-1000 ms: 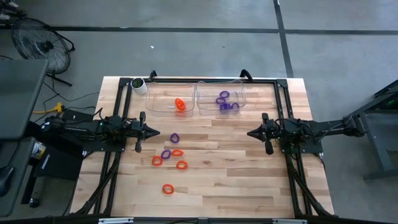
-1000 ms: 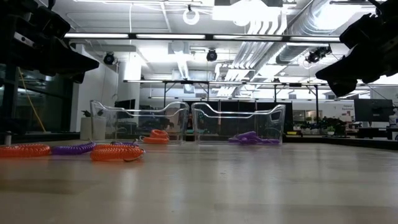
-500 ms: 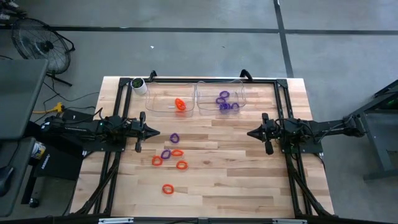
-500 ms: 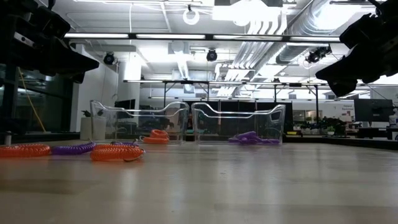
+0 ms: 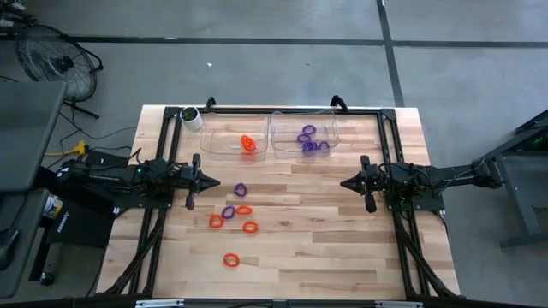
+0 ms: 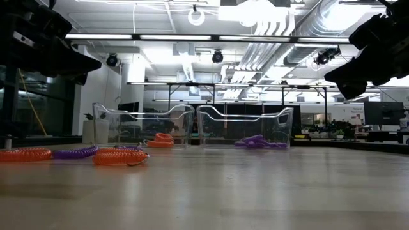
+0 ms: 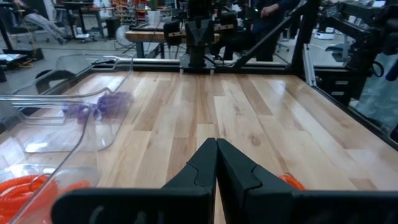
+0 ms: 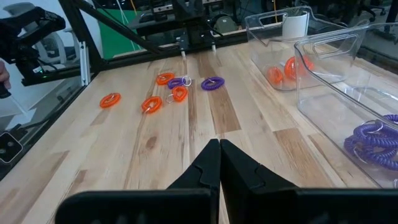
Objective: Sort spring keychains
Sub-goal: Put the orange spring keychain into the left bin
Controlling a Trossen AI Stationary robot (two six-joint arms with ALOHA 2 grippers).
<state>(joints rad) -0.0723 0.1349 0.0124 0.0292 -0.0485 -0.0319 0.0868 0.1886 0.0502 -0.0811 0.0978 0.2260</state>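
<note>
Jaws pressed together and empty on both arms, loose spring keychains [image 5: 233,220] lying between them, clear bins [image 5: 272,134] beyond.

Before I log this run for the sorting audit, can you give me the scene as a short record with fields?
left bin: orange keychains inside
right bin: purple keychains inside
loose on table: four orange coils, two purple coils, all on the left half
left end effector: shut, empty, beside the loose coils
right end effector: shut, empty, over bare wood
</note>
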